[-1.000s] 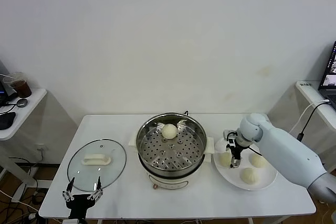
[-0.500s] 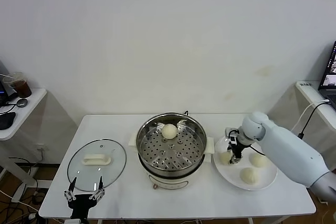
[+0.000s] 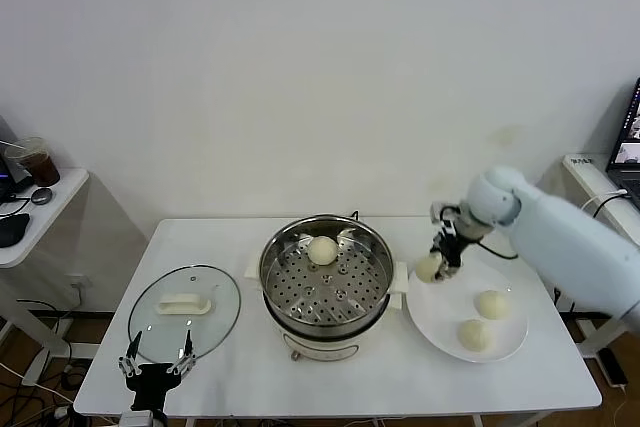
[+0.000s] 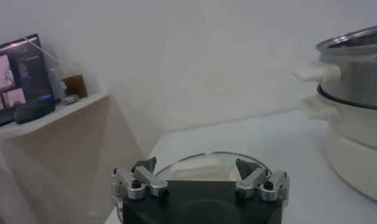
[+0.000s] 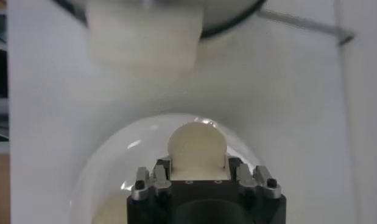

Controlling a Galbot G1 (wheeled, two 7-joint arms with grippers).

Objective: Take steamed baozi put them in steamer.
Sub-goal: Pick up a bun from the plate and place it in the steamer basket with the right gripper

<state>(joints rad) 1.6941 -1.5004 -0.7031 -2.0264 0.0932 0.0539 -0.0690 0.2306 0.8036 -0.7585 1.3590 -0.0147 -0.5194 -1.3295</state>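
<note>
A second ago my right gripper [image 3: 440,259] sat low over the white plate [image 3: 500,342] with a bun between its fingers; now I have lifted that baozi [image 3: 428,268] clear, and it hangs above the plate's edge nearest the steamer [image 3: 326,277], toward the right end of the worktop. From the head view, one bun [image 3: 322,250] already rests on the perforated floor at the back of the steamer, and two more [image 3: 491,304] [image 3: 473,335] remain on the plate near the front right corner. My left gripper [image 3: 156,359] waits at the front left edge, just short of the glass lid [image 3: 184,307]. In the left wrist view its fingers [image 4: 142,178] are spread with nothing between them, the lid's white handle [image 4: 194,168] lying beyond. In the right wrist view my fingers are closed on the baozi [image 5: 197,143] at its two sides, the plate rim [image 5: 109,158] below and the steamer's cream handle [image 5: 141,38] farther off. I judge the bun light, soft and easily dented, its smooth skin perhaps a little tacky, so I should hold it across its widest part with only enough squeeze to carry it.
</note>
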